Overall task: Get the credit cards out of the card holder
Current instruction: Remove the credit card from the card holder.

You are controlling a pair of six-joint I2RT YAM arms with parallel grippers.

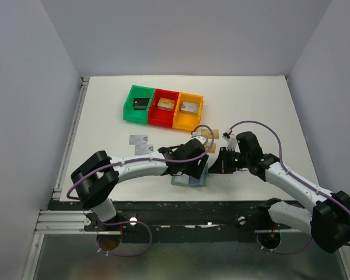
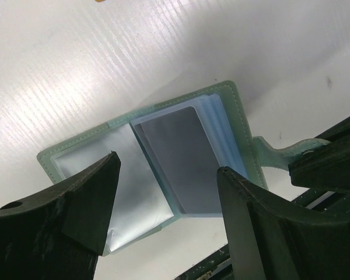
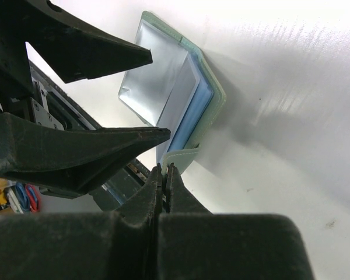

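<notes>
White tabletop is filling the overhead view, with a green bin, a red bin and an orange bin sitting side by side at upper centre. I am seeing the card holder lying open at lower centre, between both arms. My left gripper is hovering over it, fingers spread wide either side of a grey card tucked in a pale blue pocket. My right gripper is pinching the holder's side tab. Two silvery cards are lying loose left of centre, and two tan cards just right of centre.
</notes>
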